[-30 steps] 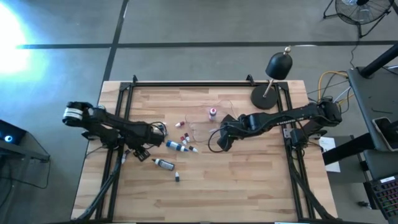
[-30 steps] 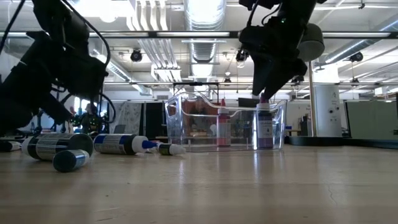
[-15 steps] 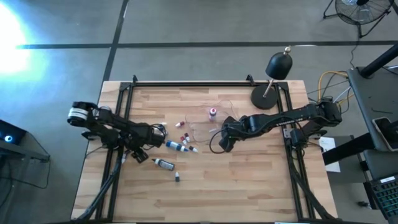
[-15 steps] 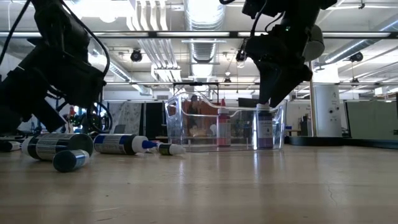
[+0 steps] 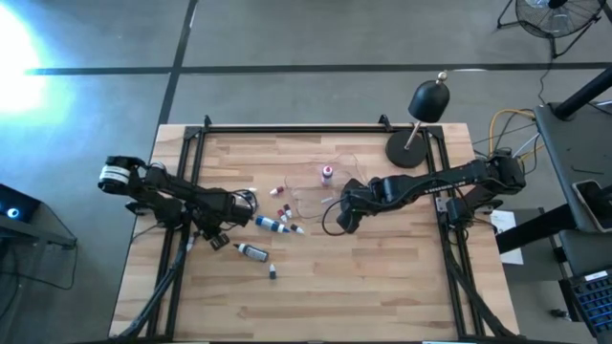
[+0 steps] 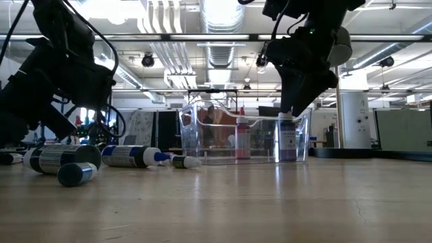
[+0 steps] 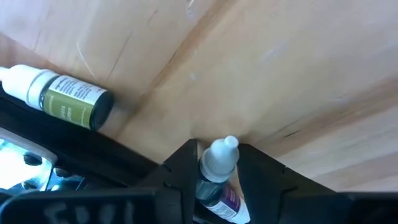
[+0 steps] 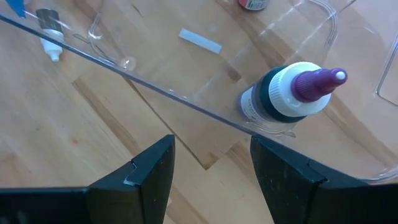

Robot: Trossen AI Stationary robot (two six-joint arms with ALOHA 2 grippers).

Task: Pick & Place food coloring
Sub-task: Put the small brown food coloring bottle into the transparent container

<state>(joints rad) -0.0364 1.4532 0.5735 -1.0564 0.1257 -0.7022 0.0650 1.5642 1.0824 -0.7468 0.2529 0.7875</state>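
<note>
Several small food coloring bottles [image 5: 272,224] lie on their sides on the wooden table left of the clear tray [image 5: 308,196]. One with a white cap [image 7: 219,160] sits between the fingers of my left gripper [image 5: 212,235], which is low over the table's left part. A green-labelled bottle [image 7: 62,96] lies close by. A purple-tipped bottle [image 8: 289,93] stands upright on its base in the tray, next to a pink one [image 6: 241,138]. My right gripper [image 8: 211,180] hangs open at the tray's near wall, above that bottle [image 6: 287,138], touching nothing. My left gripper has the white-capped bottle between its two fingers [image 7: 181,171], one on each side of its neck and shoulder [image 7: 211,186]. The fingers run along the bottle, and its cap sits between their tips. The gripper hides much of the bottle's body and what it rests on.
A black dome-headed lamp [image 5: 421,119] stands on its round base at the table's far right corner. More bottles lie toward the near edge [image 5: 251,250] and beside the tray [image 5: 279,192]. Black frame rails [image 5: 182,191] run along both sides of the table.
My left arm has swayed a little toward the table's right and back while its gripper stayed over the lying bottles. In the low view my right gripper has shifted slightly sideways above the purple-tipped bottle. No bottle has moved.
</note>
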